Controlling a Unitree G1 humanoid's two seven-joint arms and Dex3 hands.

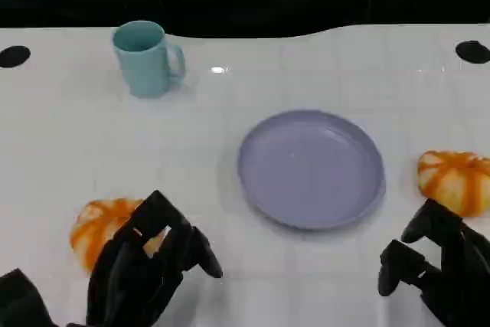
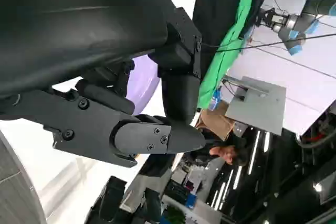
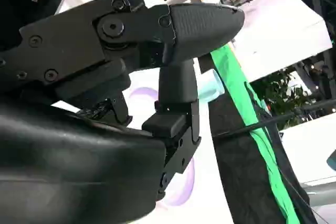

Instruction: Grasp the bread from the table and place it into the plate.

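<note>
Two orange-and-white striped bread rolls lie on the white table. One bread roll (image 1: pixel 103 227) is at the near left, the other bread roll (image 1: pixel 457 180) at the right edge. Between them sits the empty lavender plate (image 1: pixel 310 168), also in the left wrist view as the plate (image 2: pixel 145 83) and in the right wrist view as the plate (image 3: pixel 137 97). My left hand (image 1: pixel 149 266) hovers just right of the left roll, covering its near side, fingers apart and holding nothing. My right hand (image 1: pixel 436 266) sits below the right roll, apart from it, fingers barely spread and empty.
A teal mug (image 1: pixel 145 57) stands at the back left, well away from the plate; the mug (image 3: pixel 210 88) also appears beyond my right hand's fingers. A person (image 2: pixel 226 153) is beyond the table. The table's far edge meets a black backdrop.
</note>
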